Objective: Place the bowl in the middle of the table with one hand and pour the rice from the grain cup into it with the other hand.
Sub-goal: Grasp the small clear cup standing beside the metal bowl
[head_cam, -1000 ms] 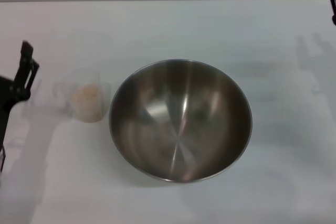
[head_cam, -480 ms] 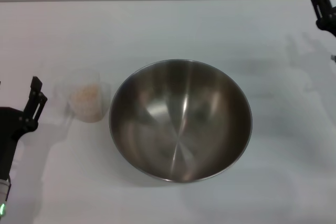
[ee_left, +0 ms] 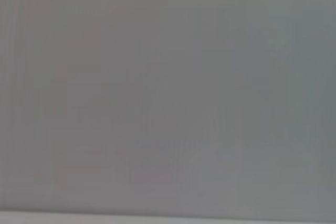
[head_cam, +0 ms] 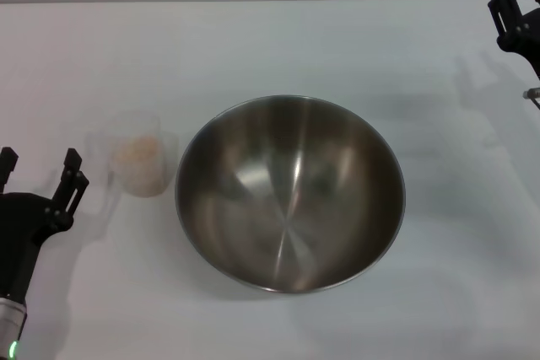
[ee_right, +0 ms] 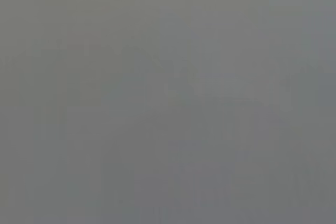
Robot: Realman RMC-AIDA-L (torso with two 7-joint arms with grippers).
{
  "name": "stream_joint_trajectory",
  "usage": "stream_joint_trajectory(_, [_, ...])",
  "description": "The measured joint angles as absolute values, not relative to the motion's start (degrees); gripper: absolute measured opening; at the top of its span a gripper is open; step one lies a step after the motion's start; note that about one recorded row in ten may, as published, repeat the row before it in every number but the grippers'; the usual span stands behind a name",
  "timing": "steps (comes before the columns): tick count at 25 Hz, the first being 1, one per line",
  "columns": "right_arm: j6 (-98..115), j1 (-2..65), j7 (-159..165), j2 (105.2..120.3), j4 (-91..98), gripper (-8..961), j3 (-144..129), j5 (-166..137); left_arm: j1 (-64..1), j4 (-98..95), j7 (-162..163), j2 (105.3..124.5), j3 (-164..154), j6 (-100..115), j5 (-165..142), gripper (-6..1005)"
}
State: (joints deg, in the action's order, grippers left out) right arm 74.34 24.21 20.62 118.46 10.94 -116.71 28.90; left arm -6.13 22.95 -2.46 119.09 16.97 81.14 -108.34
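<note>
Steel bowl (head_cam: 289, 193) upright, empty, mid counter (head_cam: 270, 48). Clear grain cup (head_cam: 135, 162) w/ rice (head_cam: 139, 153) just beside it, nr left fingers (head_cam: 74, 176).

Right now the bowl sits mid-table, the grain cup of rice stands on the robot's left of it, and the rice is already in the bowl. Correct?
Not quite. In the head view the bowl is empty; the rice is in the grain cup. The rest holds.
</note>
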Motion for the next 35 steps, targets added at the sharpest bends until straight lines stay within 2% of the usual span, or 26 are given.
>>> stream_joint_trajectory(35, [72.2,24.7,20.8,118.74,11.2,432,-116.8,28.9,-8.6,25.5,-9.1,119.17,20.2,71.0,-107.2,829])
